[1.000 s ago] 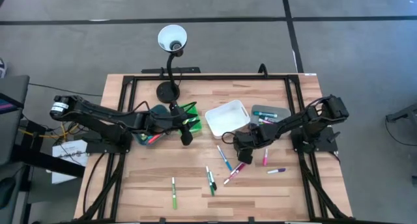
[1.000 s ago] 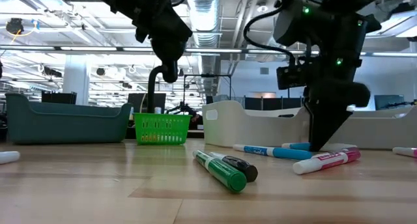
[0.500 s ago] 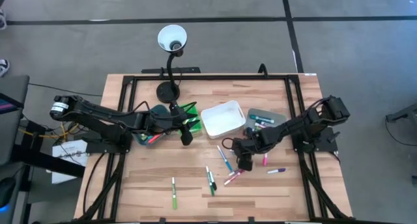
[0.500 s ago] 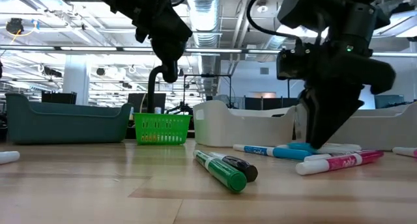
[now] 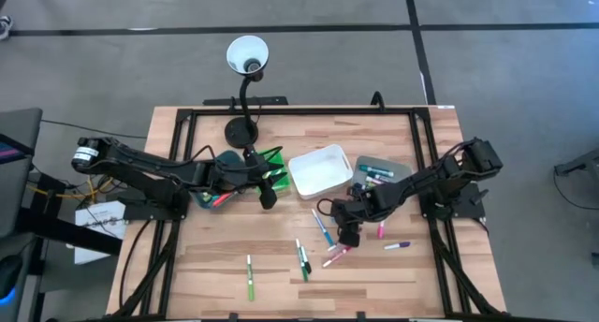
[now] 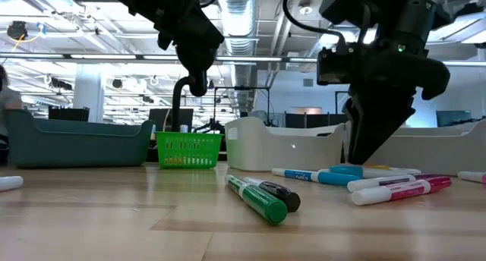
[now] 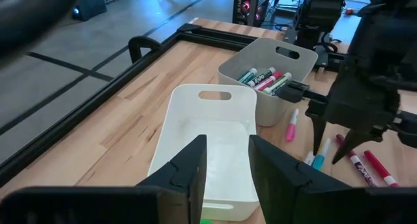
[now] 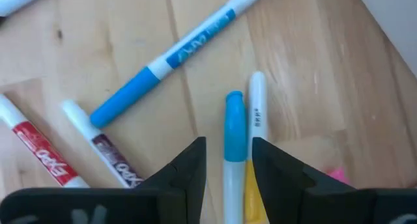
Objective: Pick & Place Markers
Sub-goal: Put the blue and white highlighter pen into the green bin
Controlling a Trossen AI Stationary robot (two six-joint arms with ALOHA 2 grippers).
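We see capped markers (image 5: 323, 230) lying flat, scattered at the table's five o'clock, more (image 7: 264, 78) heaped in the grey bin.
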